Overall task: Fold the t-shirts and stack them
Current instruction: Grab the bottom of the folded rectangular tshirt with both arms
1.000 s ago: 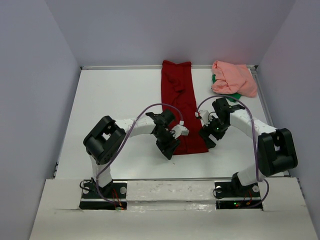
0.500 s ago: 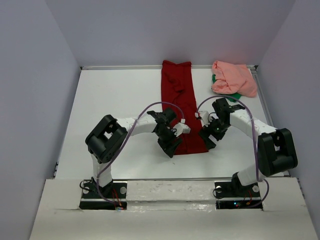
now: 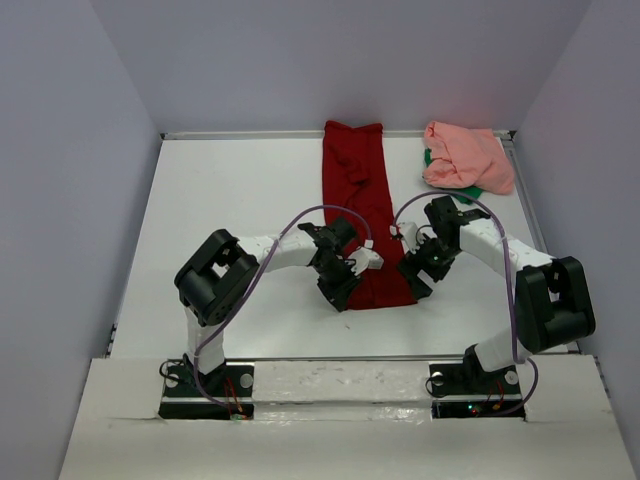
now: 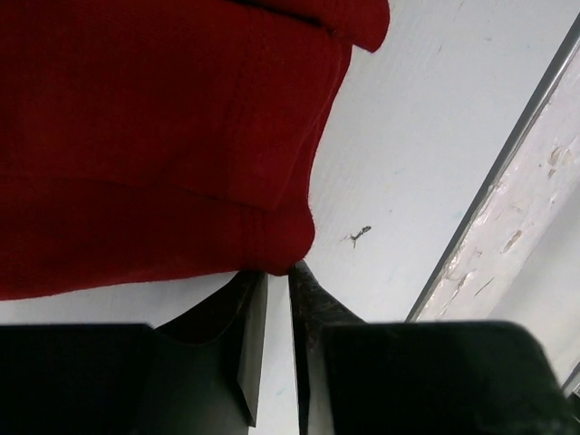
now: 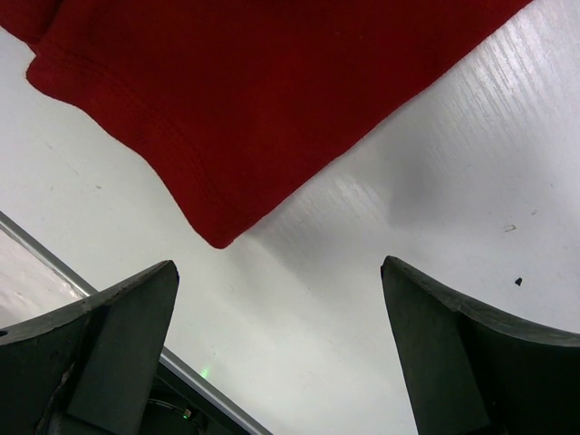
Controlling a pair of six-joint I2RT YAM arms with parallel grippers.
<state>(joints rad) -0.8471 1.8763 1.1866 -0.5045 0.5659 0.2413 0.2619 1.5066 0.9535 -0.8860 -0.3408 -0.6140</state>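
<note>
The left fingers [image 4: 254, 344] have just closed onto the near corner of the dark red t-shirt [image 3: 365, 200], which lies lengthwise on the tabletop [image 3: 230, 200]. The right fingers [image 5: 118, 335] gape wide beside its other corner. Folding looks ready to begin.

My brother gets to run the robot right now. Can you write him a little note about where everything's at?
Left gripper: jaws nearly together at the near left corner of the dark red t-shirt; grip unclear.
Right gripper: wide open by its near right corner.
Salmon pink t-shirt: bunched far right, over green fabric.
Done: red one lies in a long strip.
Left: fold it shorter, fold the others, stack.
</note>
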